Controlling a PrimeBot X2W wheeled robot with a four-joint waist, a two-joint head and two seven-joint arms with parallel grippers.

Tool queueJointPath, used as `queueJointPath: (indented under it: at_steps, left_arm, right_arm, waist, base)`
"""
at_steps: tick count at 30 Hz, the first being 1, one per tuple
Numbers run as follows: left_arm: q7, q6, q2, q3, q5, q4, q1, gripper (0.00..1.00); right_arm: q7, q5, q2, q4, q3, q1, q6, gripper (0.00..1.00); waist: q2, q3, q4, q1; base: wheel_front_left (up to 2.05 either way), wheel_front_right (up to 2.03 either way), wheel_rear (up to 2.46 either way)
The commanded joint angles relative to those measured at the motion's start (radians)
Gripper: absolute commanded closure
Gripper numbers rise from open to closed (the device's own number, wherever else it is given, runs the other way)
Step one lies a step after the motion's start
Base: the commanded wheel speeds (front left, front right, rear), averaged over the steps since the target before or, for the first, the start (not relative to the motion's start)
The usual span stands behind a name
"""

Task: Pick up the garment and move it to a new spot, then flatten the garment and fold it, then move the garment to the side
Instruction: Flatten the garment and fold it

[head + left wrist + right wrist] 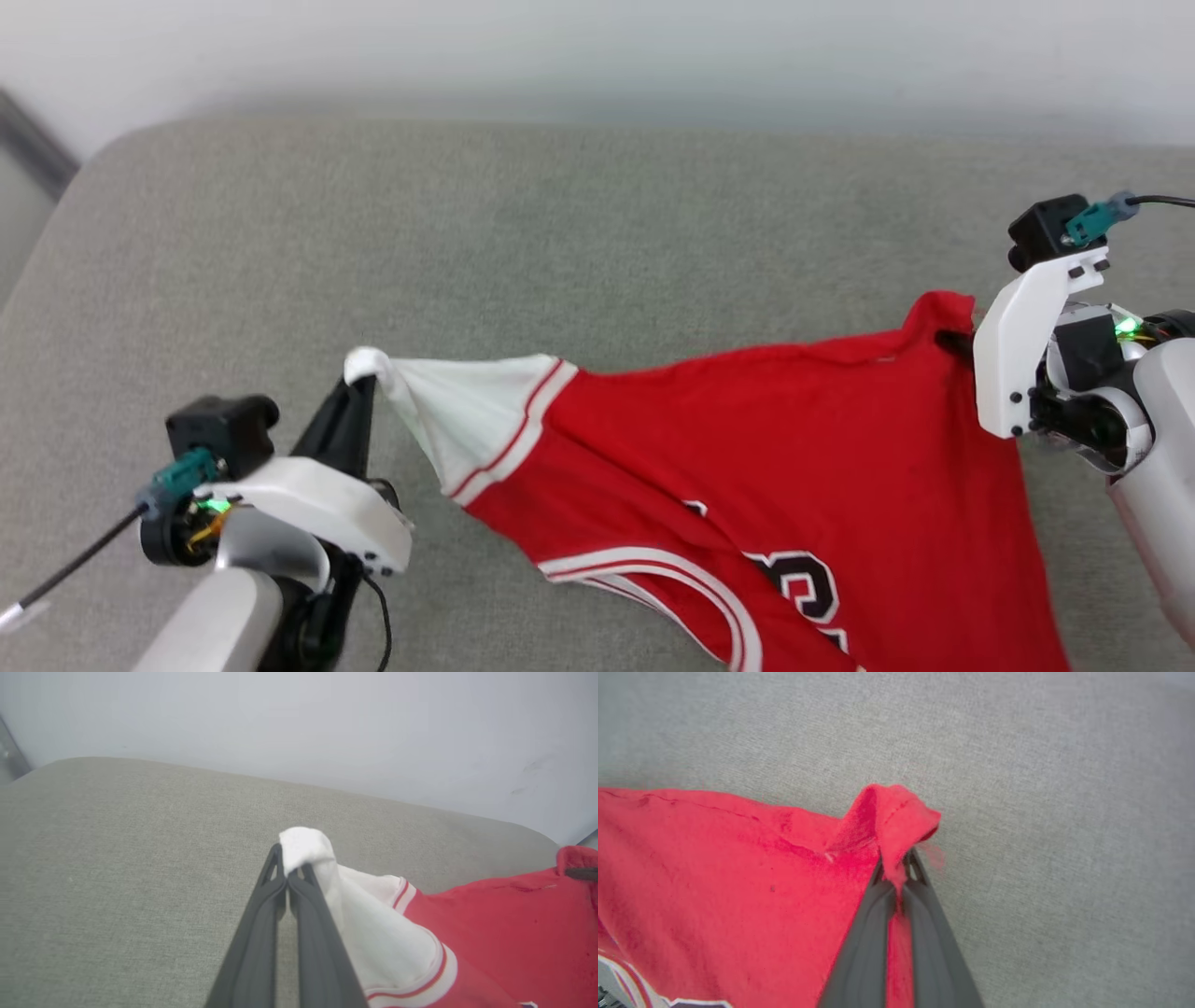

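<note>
Grey-green woven cloth covers the padded surface (560, 233), and over it the red jersey (794, 439) is stretched between the 2 end effectors, its numbered front running off the bottom edge of the head view. The left end effector (286, 873) is clenched on the tip of the white sleeve (457, 411). The right end effector (896, 877) is clamped on a red corner of the cloth.
</note>
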Motion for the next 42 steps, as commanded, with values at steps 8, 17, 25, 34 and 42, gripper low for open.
queueJointPath:
  at_steps: [8,17,25,34,42]
  left_arm:
    - [0.067,-0.066,0.011,0.016,-0.017,0.147,-0.266,1.00]
    - [0.075,-0.132,-0.010,0.010,0.038,0.395,-0.675,1.00]
    - [0.040,-0.161,-0.016,0.021,0.095,0.521,-1.033,1.00]
    - [-0.016,-0.194,-0.021,0.026,0.148,0.639,-1.390,1.00]
    - [-0.043,-0.222,-0.036,0.009,0.161,0.749,-1.500,1.00]
  right_arm:
    - [-0.136,-0.043,0.054,0.079,-0.071,-0.064,0.000,1.00]
    - [-0.263,-0.102,0.083,0.131,-0.122,-0.275,0.000,1.00]
    - [-0.358,-0.144,0.076,0.126,-0.167,-0.532,0.000,1.00]
    - [-0.476,-0.203,0.066,0.109,-0.197,-0.825,0.000,1.00]
    - [-0.530,-0.195,0.057,0.184,-0.132,-0.977,0.000,1.00]
  waist:
    - [0.0000,-0.133,-0.083,-0.0001]
    - [0.0000,-0.022,-0.130,-0.0001]
    - [0.0000,0.148,-0.140,-0.0001]
    - [0.0000,0.334,-0.134,-0.0001]
    - [0.0000,0.445,-0.113,-0.0001]
  base:
    - [0.00,0.00,0.00]
    - [0.00,0.00,0.00]
    - [0.00,0.00,0.00]
    - [0.00,0.00,0.00]
    - [0.00,0.00,0.00]
